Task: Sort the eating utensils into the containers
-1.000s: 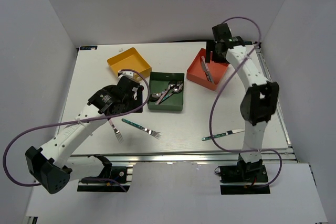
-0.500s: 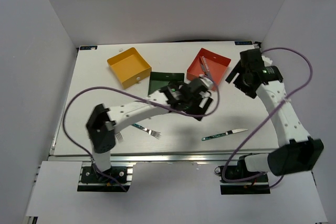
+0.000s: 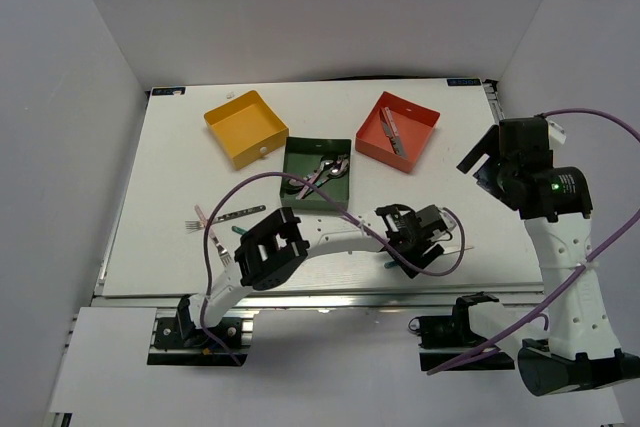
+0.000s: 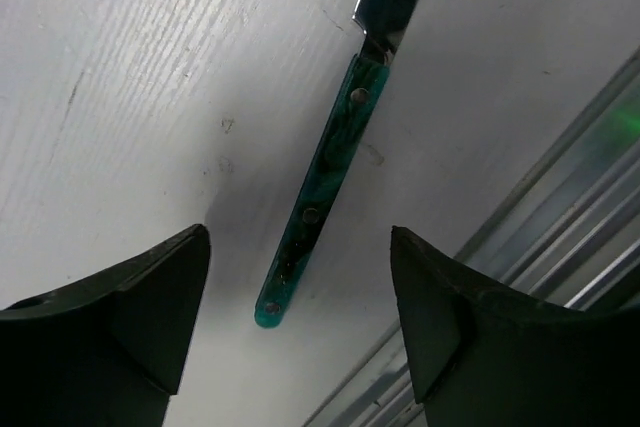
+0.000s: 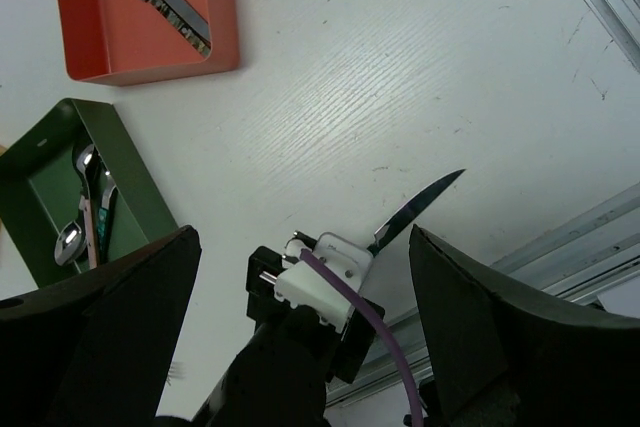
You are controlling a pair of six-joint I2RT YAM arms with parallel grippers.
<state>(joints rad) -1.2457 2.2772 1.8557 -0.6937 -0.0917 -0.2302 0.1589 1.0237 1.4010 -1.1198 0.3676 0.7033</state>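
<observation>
My left hand is hanging open over the table in the lower middle of the overhead view. Its two fingers are standing either side of the teal-handled knife, clear of it. The knife is lying flat near the front edge. My right hand is hovering at far right, wide open, gripping nothing. Spoons are sitting in the green tray and knives in the red tray. The yellow tray is sitting at upper left, and two forks are lying at left.
</observation>
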